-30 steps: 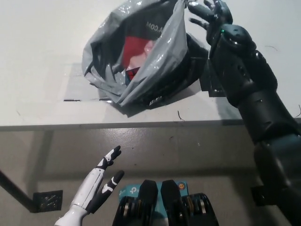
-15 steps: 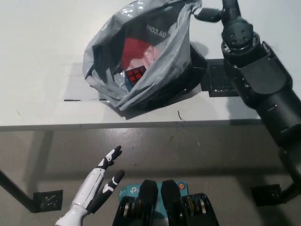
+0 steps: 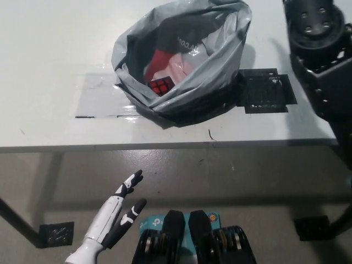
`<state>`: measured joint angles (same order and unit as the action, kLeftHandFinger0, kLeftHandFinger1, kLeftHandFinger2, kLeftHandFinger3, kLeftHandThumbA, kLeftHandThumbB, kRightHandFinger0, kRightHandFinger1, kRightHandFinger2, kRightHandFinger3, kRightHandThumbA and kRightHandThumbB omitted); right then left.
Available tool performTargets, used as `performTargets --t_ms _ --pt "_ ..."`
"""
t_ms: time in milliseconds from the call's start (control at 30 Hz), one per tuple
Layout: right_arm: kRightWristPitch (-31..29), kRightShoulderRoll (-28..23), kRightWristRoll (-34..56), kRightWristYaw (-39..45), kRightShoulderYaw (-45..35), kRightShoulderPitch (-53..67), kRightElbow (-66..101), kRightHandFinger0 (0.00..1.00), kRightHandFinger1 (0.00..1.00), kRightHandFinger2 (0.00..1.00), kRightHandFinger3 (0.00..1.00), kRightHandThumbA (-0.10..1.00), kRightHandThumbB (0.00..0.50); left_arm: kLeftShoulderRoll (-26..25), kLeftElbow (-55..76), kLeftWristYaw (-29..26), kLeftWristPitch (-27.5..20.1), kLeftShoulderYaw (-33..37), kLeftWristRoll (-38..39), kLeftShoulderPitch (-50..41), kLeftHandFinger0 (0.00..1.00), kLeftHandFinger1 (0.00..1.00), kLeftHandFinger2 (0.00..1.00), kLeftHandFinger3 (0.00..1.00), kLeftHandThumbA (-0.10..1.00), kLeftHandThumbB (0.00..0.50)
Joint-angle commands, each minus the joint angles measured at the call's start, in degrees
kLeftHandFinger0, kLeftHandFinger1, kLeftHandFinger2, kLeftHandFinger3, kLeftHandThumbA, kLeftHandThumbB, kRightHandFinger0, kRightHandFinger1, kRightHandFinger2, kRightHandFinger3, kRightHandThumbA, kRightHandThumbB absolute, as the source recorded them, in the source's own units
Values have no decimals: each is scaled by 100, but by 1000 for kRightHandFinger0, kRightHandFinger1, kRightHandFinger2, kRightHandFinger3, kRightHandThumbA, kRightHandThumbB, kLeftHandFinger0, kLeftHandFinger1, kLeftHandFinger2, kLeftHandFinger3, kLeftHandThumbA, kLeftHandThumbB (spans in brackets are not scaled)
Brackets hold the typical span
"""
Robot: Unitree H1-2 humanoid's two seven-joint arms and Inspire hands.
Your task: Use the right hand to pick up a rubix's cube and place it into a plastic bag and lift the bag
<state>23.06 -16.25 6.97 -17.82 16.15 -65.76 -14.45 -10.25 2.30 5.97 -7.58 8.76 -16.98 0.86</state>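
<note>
The rubix's cube is seen inside the plastic bag, low in its opening, with a red face of dark-lined squares turned upward. Against the earlier frames, the cube is now shown more plainly, and the bag's mouth is spread wider and rounder, its right rim no longer drawn up toward the right hand. Red and pale pink material is also held in the bag, just behind the cube. The bag is set on the white surface, far ahead of the left hand. That white hand is rested low and below the surface's front edge, empty, with its fingers spread, unchanged from before. The black right arm has been carried up and to the right; its hand is cut off by the picture's top edge, so its state cannot be told.
</note>
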Motion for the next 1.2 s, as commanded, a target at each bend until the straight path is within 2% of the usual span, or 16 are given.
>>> performTargets --t_ms 0,100,267,300,367,433,533,567,667,833,867,933,1000,1033,1067,1167 --pt "387 -934 329 218 -722 -16 2608 1000 1000 1000 1000 752 366 -107 150 125 -3 62 -25 143 1000 1000 1000 1000 1000 112" --pt "387 -929 -79 148 -963 468 3473 1000 1000 1000 1000 985 322 -136 137 131 6 40 -38 253 1000 1000 1000 1000 1000 110" --pt "50 -697 -671 -5 -1242 1789 5237 1000 1000 1000 1000 1000 300 -168 78 131 -37 -30 53 402 1000 1000 1000 1000 1000 111" --pt "-326 -546 -865 -96 -1261 2267 5636 1000 1000 1000 1000 1000 261 -166 72 123 -35 -47 71 412 1000 1000 1000 1000 1000 111" --pt "-638 -425 -1186 -139 -1221 2740 6016 1000 1000 1000 1000 1000 235 -158 39 102 -77 -59 86 443 1000 1000 1000 1000 1000 109" --pt "-1261 -281 -1572 -175 -1132 3340 6258 1000 1000 1000 1000 1000 226 -145 -26 83 -100 -88 130 520 1000 1000 1000 1000 1000 118" --pt "-1765 -150 -1966 -197 -1005 3908 6393 1000 1000 1000 1000 1000 221 -146 -74 74 -111 -123 177 584 1000 1000 1000 1000 1000 122" --pt "-2260 -98 -2308 -300 -900 4282 6248 1000 1000 1000 1000 1000 187 -149 -86 75 -130 -143 220 595 1000 1000 1000 1000 1000 121" --pt "-3077 -18 -3021 -618 -635 4970 5693 1000 1000 1000 1000 1000 163 -141 -128 65 -172 -188 310 660 1000 1000 1000 1000 1000 122" --pt "-3430 187 -3176 -1007 -342 5568 4548 1000 1000 1000 1000 1000 172 -144 -172 43 -249 -241 406 674 1000 1000 1000 1000 1000 154" --pt "-3627 249 -2782 -961 -250 5720 3650 1000 1000 1000 1000 1000 184 -136 -166 64 -251 -259 491 650 1000 1000 1000 1000 1000 186" --pt "-3830 277 -2634 -983 -170 5814 2929 1000 1000 1000 1000 1000 159 -113 -146 59 -275 -260 532 579 1000 1000 1000 1000 1000 188" --pt "-4005 258 -2735 -1034 -39 5836 2191 1000 1000 1000 1000 1000 167 -114 -83 42 -294 -258 524 449 1000 1000 1000 1000 1000 195" --pt "-4023 257 -2587 -866 58 5887 1710 1000 1000 1000 1000 999 221 -120 -38 21 -335 -256 510 356 1000 1000 1000 1000 1000 192" --pt "-3979 268 -2461 -741 85 5912 1547 1000 1000 1000 1000 990 233 -118 -34 10 -367 -258 513 330 1000 1000 1000 1000 1000 184" --pt "-3850 267 -2165 -341 146 5950 1322 1000 1000 1000 1000 986 240 -106 -32 -54 -437 -251 433 288 1000 1000 1000 1000 1000 173"
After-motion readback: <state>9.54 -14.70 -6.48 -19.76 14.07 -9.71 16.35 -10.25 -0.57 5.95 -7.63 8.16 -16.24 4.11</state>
